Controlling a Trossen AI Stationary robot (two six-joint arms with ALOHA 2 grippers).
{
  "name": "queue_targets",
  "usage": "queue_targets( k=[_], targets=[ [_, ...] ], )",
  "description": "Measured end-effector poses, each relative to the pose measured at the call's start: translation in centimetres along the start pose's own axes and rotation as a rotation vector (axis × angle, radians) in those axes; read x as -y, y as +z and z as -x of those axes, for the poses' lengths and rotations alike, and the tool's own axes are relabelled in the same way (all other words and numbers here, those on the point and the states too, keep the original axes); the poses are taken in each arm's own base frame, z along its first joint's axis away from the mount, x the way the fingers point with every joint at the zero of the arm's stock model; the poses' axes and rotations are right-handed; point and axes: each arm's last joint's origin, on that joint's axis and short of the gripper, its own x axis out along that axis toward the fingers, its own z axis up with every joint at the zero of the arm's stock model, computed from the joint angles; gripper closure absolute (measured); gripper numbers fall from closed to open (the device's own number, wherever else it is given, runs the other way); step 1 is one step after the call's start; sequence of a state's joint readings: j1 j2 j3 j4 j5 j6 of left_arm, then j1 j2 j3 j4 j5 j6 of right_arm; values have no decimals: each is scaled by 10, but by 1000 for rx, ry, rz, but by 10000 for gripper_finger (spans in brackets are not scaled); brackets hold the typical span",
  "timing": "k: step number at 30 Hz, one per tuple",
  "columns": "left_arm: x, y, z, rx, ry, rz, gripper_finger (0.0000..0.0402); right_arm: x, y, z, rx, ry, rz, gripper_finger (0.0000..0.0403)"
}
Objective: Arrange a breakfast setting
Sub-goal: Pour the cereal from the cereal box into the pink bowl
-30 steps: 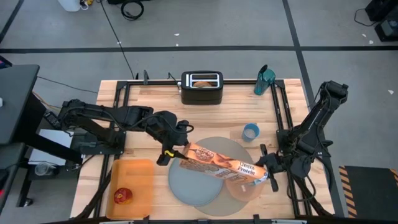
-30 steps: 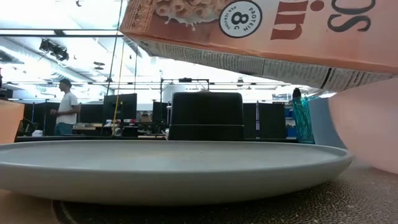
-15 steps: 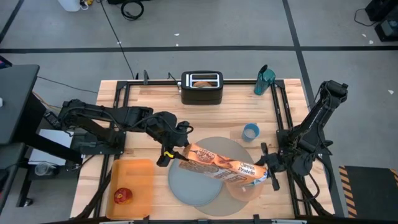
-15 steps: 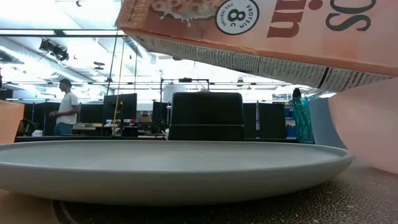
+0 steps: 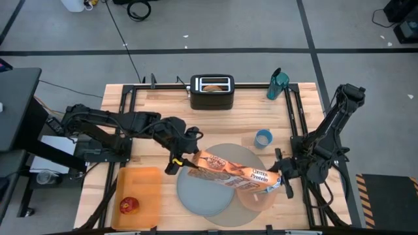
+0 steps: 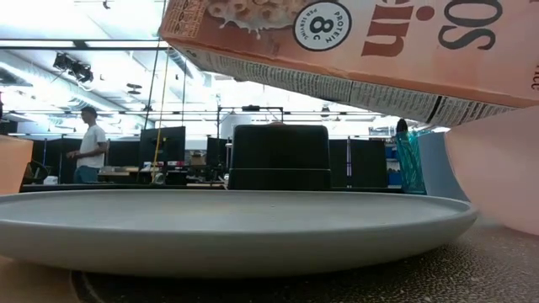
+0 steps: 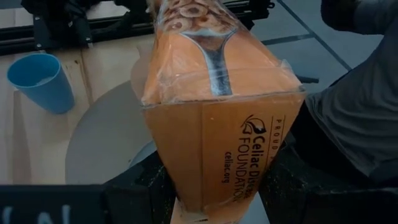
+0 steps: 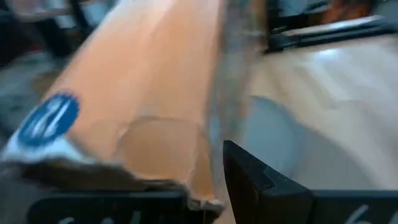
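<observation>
An orange cereal box (image 5: 232, 173) hangs lengthwise over the grey-blue plate (image 5: 199, 192) and the round grey mat (image 5: 228, 151). It is held at both ends. My left gripper (image 5: 181, 162) is shut on its left end, and my right gripper (image 5: 282, 183) is shut on its right end, above the pink bowl (image 5: 260, 199). In the low view the box (image 6: 354, 42) slopes down toward the bowl (image 6: 497, 168), clear of the plate (image 6: 236, 219). A bagel (image 5: 212, 85) sits in the black toaster's slot. A red fruit (image 5: 128, 205) lies on the orange tray. My left gripper pinches the box's left end (image 7: 186, 186) between its two fingers (image 7: 134, 196), one on each opposite side. The fingers slant down from the table's left, along the box. The box is lifted clear, this end the higher. My right gripper pinches a thin edge at the box's right end (image 8: 200, 186) between its fingers (image 8: 249, 180), coming from the table's right. Whether it is a flap or an inner bag, I cannot tell. This end hangs lower, over the bowl.
The black toaster (image 5: 212, 93) stands at the table's far edge, a teal tumbler (image 5: 277, 83) at the far right. A light blue cup (image 5: 263, 138) stands just beyond the mat. The orange tray (image 5: 140, 196) lies at the near left. A person (image 6: 87, 145) stands in the room behind.
</observation>
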State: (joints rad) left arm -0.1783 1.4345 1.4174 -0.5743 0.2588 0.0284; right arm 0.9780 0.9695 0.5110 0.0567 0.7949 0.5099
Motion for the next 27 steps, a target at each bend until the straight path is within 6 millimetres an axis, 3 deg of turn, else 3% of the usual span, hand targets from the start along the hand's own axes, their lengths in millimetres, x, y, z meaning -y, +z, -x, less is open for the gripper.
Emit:
queue_targets(
  k=[2,6,9,12,16,21,27],
  targets=[
    [0,1,0,5,-3,1,207,-4,1,-2,0,60,35,343],
    [1,0,0,1,-2,15,207,2,2,3,14,-19,9,345],
    [3,1,-1,7,-12,2,208,-6,5,-2,26,87,32,346],
    [4,2,-1,16,-11,2,208,-1,4,1,10,-1,42,347],
    [5,2,-1,15,-14,-1,208,-8,5,-4,19,75,21,348],
    [5,2,-1,19,-9,1,208,-2,0,1,-11,-5,5,349],
    [5,-3,-14,-35,-4,4,208,-3,-1,-1,-22,11,7,349]
  ],
)
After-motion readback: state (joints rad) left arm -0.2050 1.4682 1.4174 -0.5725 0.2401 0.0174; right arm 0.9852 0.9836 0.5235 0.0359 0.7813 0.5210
